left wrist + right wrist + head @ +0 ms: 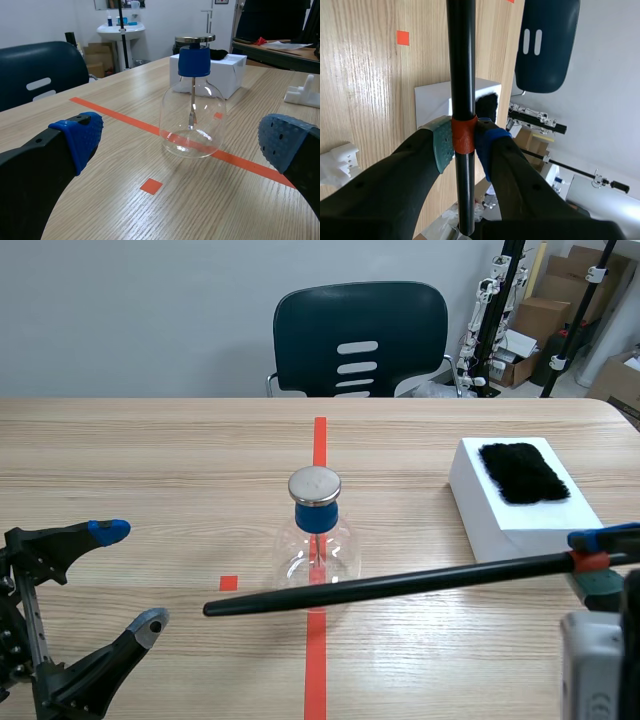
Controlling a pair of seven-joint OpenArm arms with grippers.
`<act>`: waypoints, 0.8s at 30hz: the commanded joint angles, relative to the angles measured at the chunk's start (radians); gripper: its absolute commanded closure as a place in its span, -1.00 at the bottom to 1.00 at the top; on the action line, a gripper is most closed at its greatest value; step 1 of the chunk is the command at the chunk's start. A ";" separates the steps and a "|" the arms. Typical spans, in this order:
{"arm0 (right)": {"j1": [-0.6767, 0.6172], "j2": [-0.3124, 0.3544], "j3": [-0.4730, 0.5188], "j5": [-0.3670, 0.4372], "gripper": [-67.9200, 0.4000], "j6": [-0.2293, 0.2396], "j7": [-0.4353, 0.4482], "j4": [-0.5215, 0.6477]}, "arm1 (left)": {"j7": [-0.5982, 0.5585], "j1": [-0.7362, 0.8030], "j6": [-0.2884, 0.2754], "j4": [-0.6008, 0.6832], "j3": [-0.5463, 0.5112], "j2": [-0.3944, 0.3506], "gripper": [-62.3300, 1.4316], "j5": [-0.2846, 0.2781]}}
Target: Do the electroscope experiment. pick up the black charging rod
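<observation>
The wooden bench [120, 460] ran away from the robot, with a dark chair [360, 340] at its far edge. On the right side of the bench sat a white block [520, 515], and a patch of black fur [522, 472] lay on top of it. Near the middle, on the orange tape line, stood the electroscope [316, 540], a clear glass flask with a blue stopper and a flat metal disc [314, 484] on top.

The black charging rod [400, 586] was off the bench, held roughly level. It reached from the right toward the left, crossing in front of the flask's base on the robot's side. The right gripper [464, 145] was clenched on the rod at its orange band [464, 136], one pad on each side. The left gripper [131, 575] was released, its fingers wide apart, low over the bench, with the flask ahead of it. A small white stand [305, 92] rested to the right of the flask, nearer the robot.
</observation>
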 commanded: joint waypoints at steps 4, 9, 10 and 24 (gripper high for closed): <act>-0.034 -0.020 0.014 -0.003 0.97 -0.024 0.014 0.004 | -0.018 -0.003 -0.001 0.011 -0.003 -0.006 -1.00 -0.009; -0.033 -0.020 0.014 0.005 0.97 -0.023 -0.026 0.004 | -0.018 -0.003 -0.001 0.011 -0.003 -0.006 -1.00 -0.010; -0.033 -0.020 0.014 0.005 0.97 -0.023 -0.035 0.004 | -0.018 -0.003 -0.001 0.011 -0.003 -0.006 -1.00 -0.010; -0.030 -0.020 0.014 0.005 0.97 -0.023 -0.050 0.004 | -0.018 -0.003 -0.001 0.011 -0.003 -0.006 -1.00 -0.010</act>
